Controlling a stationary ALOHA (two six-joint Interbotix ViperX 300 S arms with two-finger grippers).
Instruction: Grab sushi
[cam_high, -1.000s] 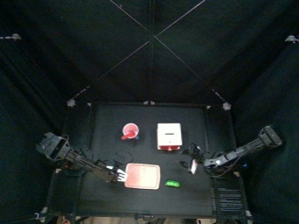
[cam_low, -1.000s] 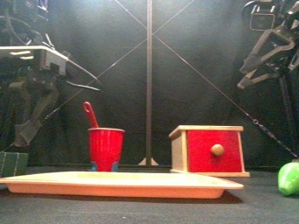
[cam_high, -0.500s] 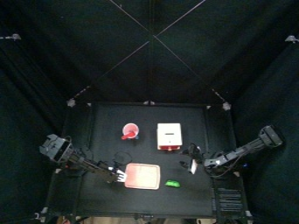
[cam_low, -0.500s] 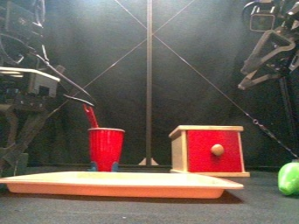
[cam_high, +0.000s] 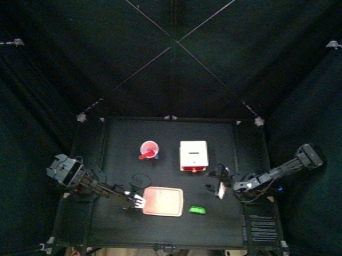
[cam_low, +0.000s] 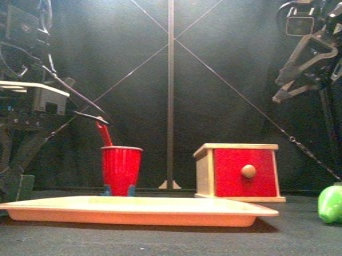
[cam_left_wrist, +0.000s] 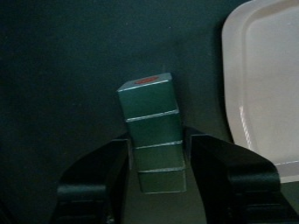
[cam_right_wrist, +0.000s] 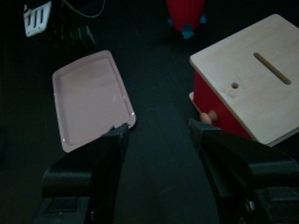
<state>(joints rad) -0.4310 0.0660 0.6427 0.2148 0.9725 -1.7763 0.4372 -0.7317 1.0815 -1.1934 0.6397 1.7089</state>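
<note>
1. I read this as the approach step: the sushi (cam_high: 163, 201) lies flat on the table (cam_high: 120, 140), on the front side of the red cup (cam_high: 148, 151), and nothing has hold of it yet.
2. My left gripper (cam_left_wrist: 155, 162) is low, just off the tray's left edge. Its jaws stand fairly wide, one on each side of the sushi, a dark green block (cam_left_wrist: 153, 131), not visibly pressing it. The tray's pale rim (cam_left_wrist: 239, 79) is beside that block, outside the jaws.
3. My right gripper (cam_right_wrist: 156, 131) hangs apart on the sushi's right, jaws spread and empty, near the red and white box (cam_right_wrist: 251, 74).
4. Next, I judge, I should close the left gripper on the sushi. If it closes here, it takes the sushi.
</note>
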